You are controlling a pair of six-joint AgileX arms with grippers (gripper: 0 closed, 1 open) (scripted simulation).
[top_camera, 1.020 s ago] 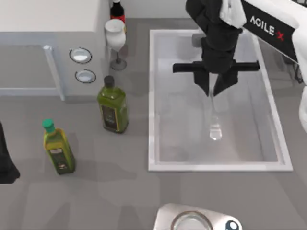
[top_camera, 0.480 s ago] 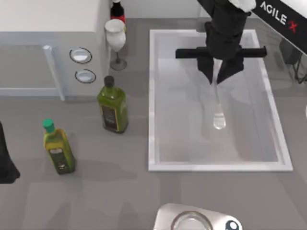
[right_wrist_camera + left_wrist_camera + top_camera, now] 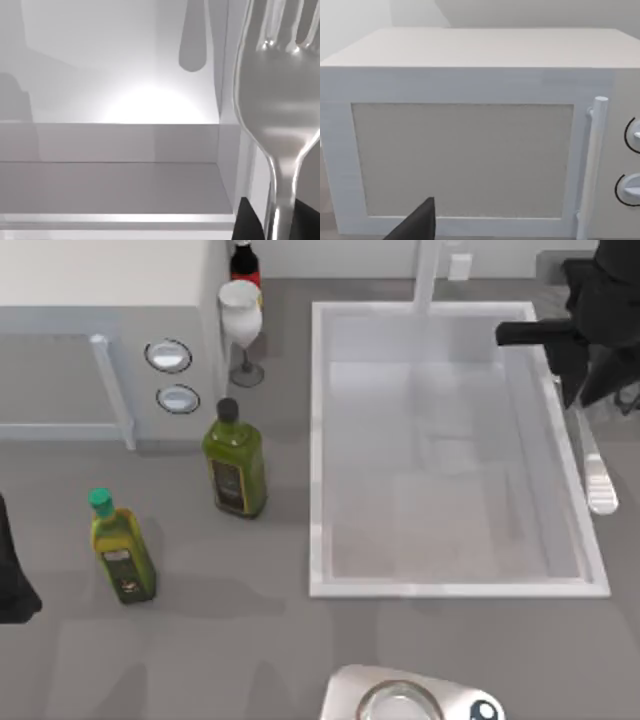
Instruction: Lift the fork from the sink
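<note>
My right gripper (image 3: pixel 585 392) is raised at the far right, above the right rim of the sink (image 3: pixel 450 588). It is shut on the thin handle of the silvery fork (image 3: pixel 598 480), which hangs from it clear of the basin floor, its wide tined end toward the near side. In the right wrist view the fork (image 3: pixel 277 115) fills the foreground with its tines away from the camera, the handle pinched in the right gripper (image 3: pixel 279 222), and the sink's pale grey wall (image 3: pixel 110 142) behind. My left arm (image 3: pixel 12 580) stays parked at the table's left edge.
A white microwave (image 3: pixel 100 300) stands at the back left, with a wine glass (image 3: pixel 240 320) and a dark red-labelled bottle (image 3: pixel 243 260) beside it. Two oil bottles (image 3: pixel 235 460) (image 3: pixel 120 545) stand left of the sink. A faucet (image 3: pixel 428 270) rises behind the basin. A metal appliance (image 3: pixel 410 695) sits at the front.
The right gripper has risen and swung right with the fork, from over the middle of the sink to above its right rim. The left arm has not moved.
</note>
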